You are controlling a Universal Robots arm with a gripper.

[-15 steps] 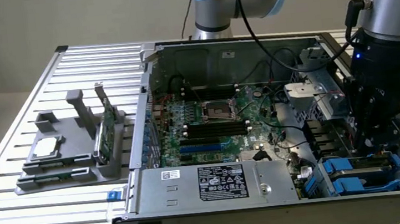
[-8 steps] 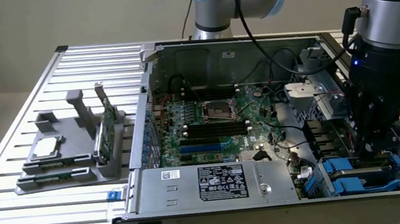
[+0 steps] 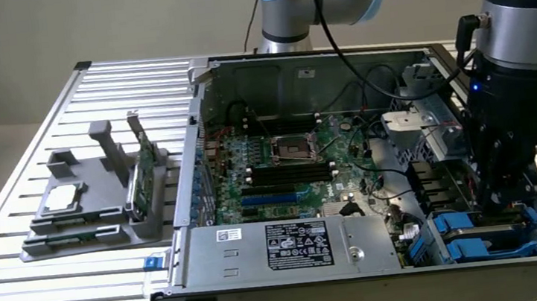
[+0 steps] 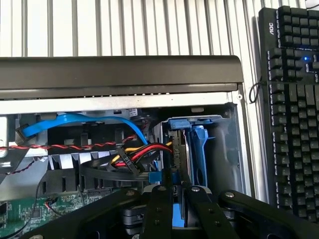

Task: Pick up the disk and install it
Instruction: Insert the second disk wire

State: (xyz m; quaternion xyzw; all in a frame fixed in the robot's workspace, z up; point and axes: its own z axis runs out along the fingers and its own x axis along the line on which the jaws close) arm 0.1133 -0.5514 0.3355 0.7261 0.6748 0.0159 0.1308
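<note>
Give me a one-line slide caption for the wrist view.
Gripper closed on the blue-framed disk, holding it upright in the drive bay of the open computer case.

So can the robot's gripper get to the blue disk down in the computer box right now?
Probably yes. The gripper is already down in the bay at the corner of the open computer case, its fingers closed on the blue edge of the disk. Nothing sits between them; the cables lie off to one side.
</note>
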